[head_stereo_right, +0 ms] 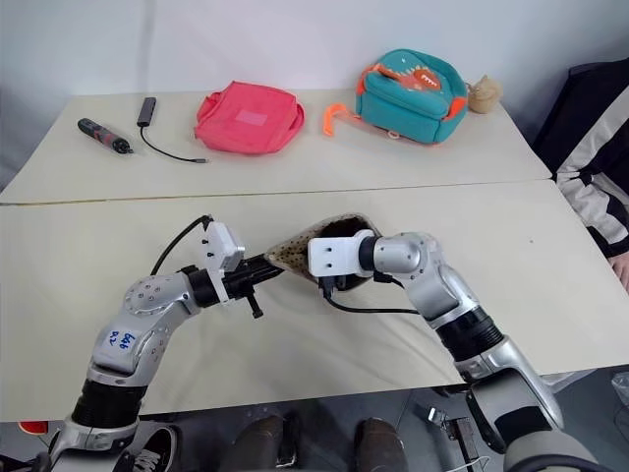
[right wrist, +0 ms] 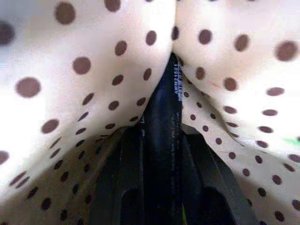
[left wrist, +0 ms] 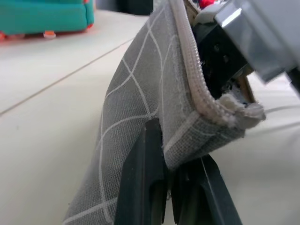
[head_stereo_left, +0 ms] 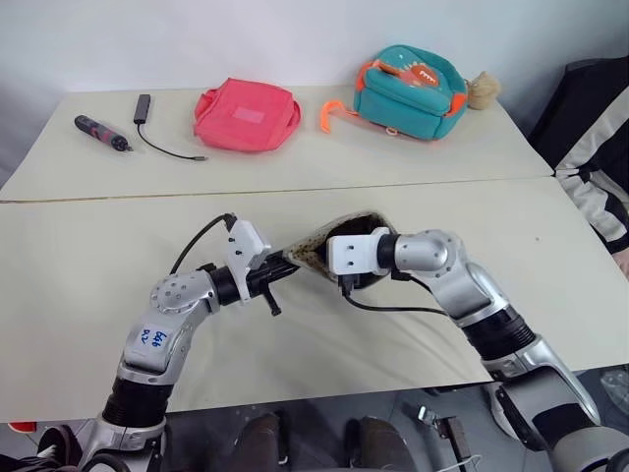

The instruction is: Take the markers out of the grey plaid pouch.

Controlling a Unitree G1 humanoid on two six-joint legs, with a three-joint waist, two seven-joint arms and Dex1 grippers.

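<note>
My left gripper (left wrist: 171, 164) is shut on one end corner of the grey plaid pouch (head_stereo_left: 313, 248), holding it up off the table with the zipper mouth open. My right gripper (right wrist: 161, 140) reaches into that mouth, so the pouch hides its fingers in the eye views. Inside, against the cream lining with brown dots, a dark slim marker (right wrist: 165, 93) with white print lies between the two black fingers (right wrist: 126, 164), which press on it from both sides. In the left wrist view the pouch's grey fabric (left wrist: 140, 93) and zipper edge rise from the pinch.
At the back of the table lie a pink bag (head_stereo_left: 246, 115), a teal backpack (head_stereo_left: 411, 90), a black-and-red pen-like tool (head_stereo_left: 101, 133) and a black cable stick (head_stereo_left: 143, 108). A person's sleeve (head_stereo_left: 595, 157) shows at the right edge. A seam (head_stereo_left: 275, 192) crosses the table.
</note>
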